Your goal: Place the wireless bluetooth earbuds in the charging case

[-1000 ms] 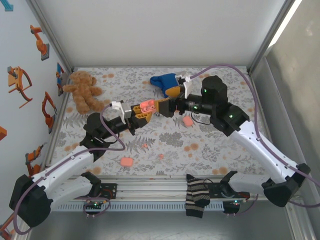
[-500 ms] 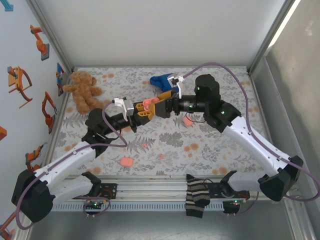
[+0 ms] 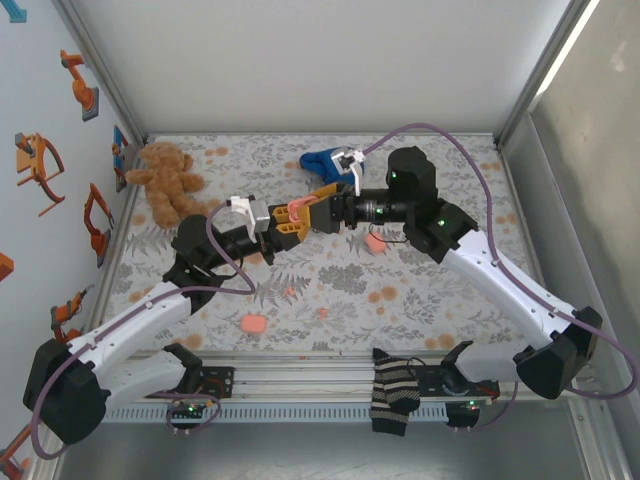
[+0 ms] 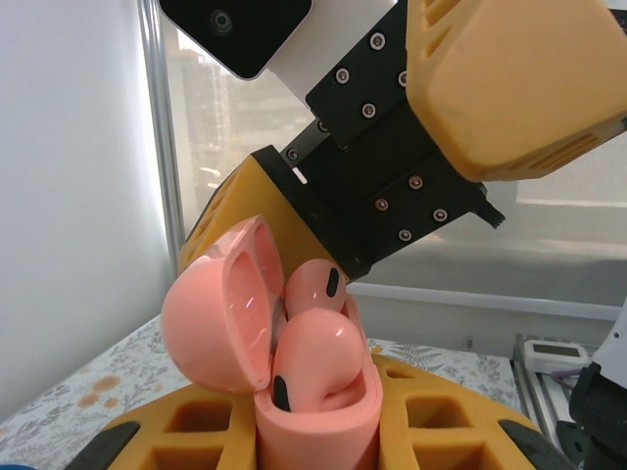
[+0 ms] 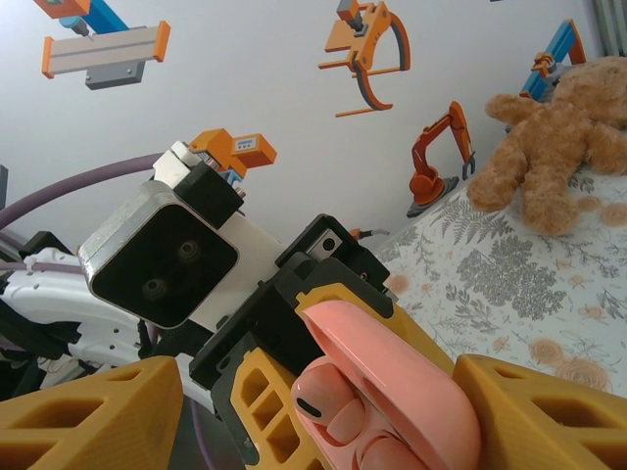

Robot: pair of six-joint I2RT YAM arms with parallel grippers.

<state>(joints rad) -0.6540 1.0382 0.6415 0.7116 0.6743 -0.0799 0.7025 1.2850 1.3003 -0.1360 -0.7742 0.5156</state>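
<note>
Earbuds sit in open charging case, clamped mid-air in left gripper, right gripper straddling it with jaws apart; tiny, light, slick nubs by the look, so I'd press their rounded heads gently.

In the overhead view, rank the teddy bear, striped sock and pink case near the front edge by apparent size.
1. Teddy bear
2. Striped sock, close behind and nearer the camera, so unsure
3. Pink case, clearly smallest
</note>
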